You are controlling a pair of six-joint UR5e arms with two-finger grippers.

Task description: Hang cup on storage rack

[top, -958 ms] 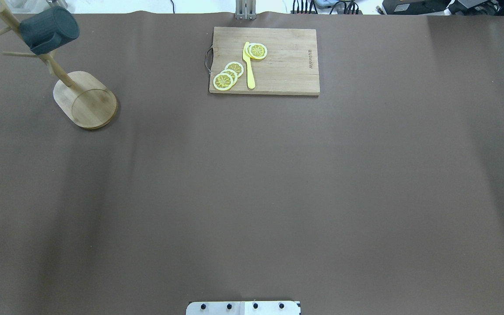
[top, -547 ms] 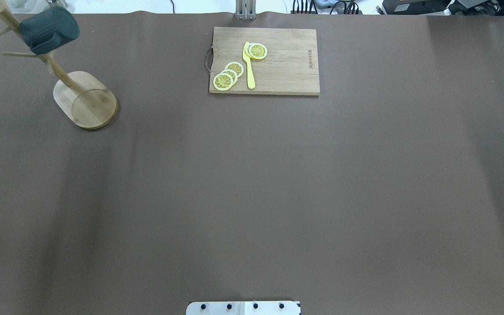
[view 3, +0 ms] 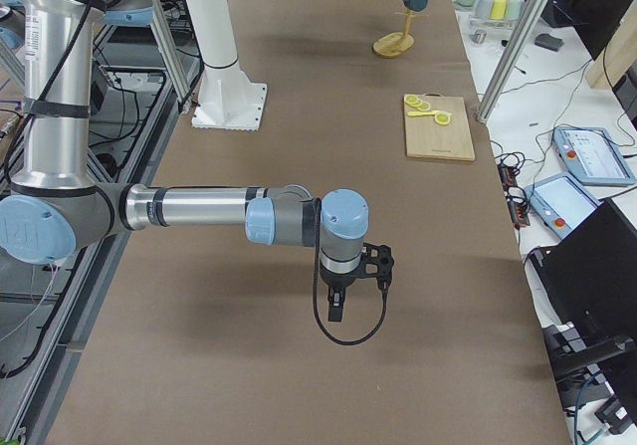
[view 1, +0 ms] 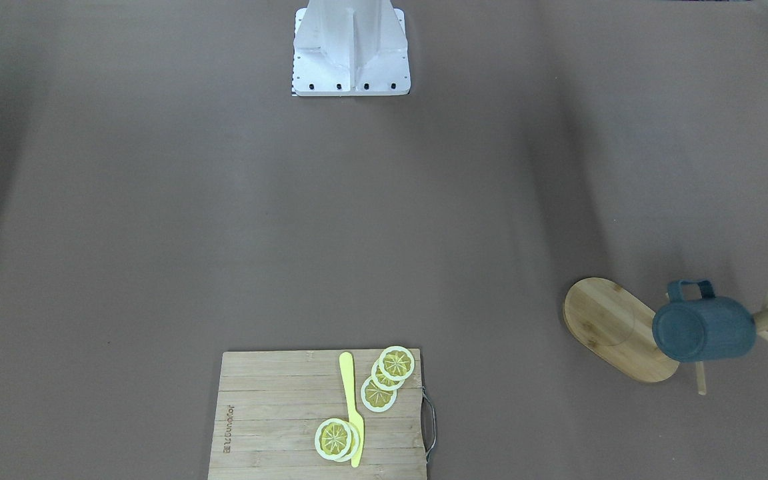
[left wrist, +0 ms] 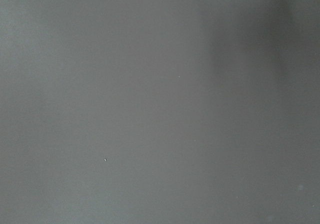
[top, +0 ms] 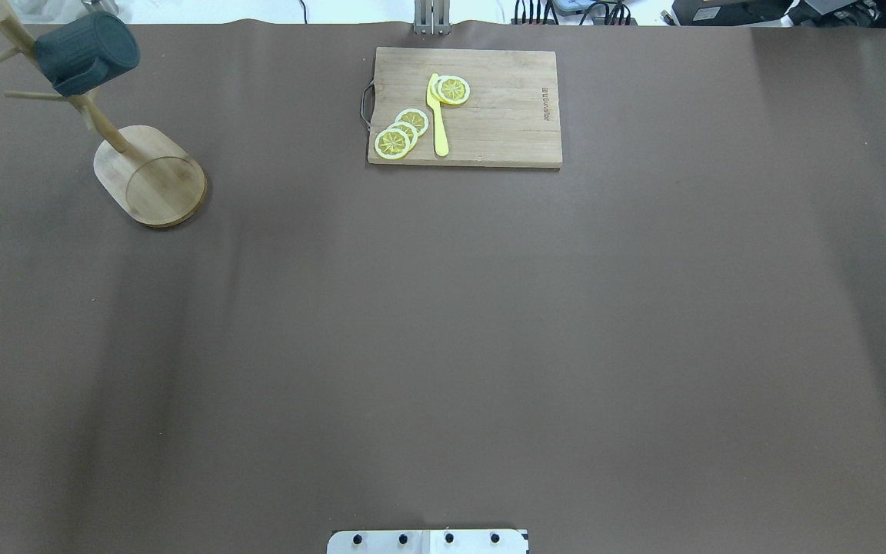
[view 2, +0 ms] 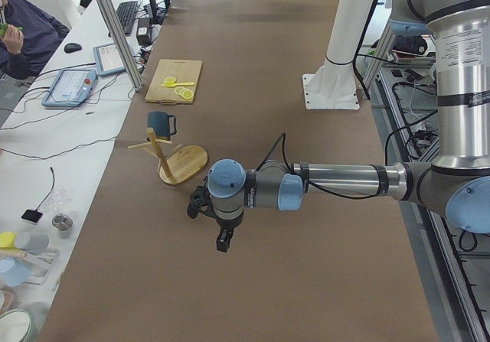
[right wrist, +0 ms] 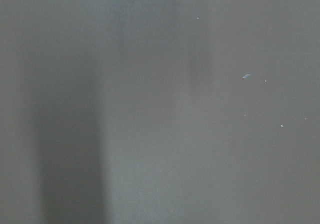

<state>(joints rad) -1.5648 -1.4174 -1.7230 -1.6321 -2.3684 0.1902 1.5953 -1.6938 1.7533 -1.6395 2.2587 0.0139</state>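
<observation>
Figure: the table at the moment of observation.

The cup [view 1: 704,330] was off the table, carried high on the rack [view 1: 617,330], which stood in the far corner on the robot's left. The cup's long axis lay nearly level, its flat bottom turned away from the post and its handle toward the robot's side. Whether a peg passed through the handle could not be made out from where I stood. Nothing else touched cup or rack.

The left claw [view 2: 221,244] hung pointing down over the bare brown table [top: 443,346], well apart from the rack. The right claw [view 3: 336,311] hung likewise at the opposite end. Each appeared only in a side view, so I could not tell how far either one's jaws were parted. No object was seen in or under them, and both wrist cameras showed only blurred table cover.

Key relation: from the left claw the cup lay outward, toward the operators' edge, and higher up on the post. The left arm was plainly the nearer and the right far off. By my judgement the hanging looked finished, and any further move would fall to the left arm, approaching along the cup's level axis.

Also present, near the far edge's middle: a cutting board [top: 489,115] bearing lemon slices [top: 401,132] and a yellow knife [top: 438,115].
</observation>
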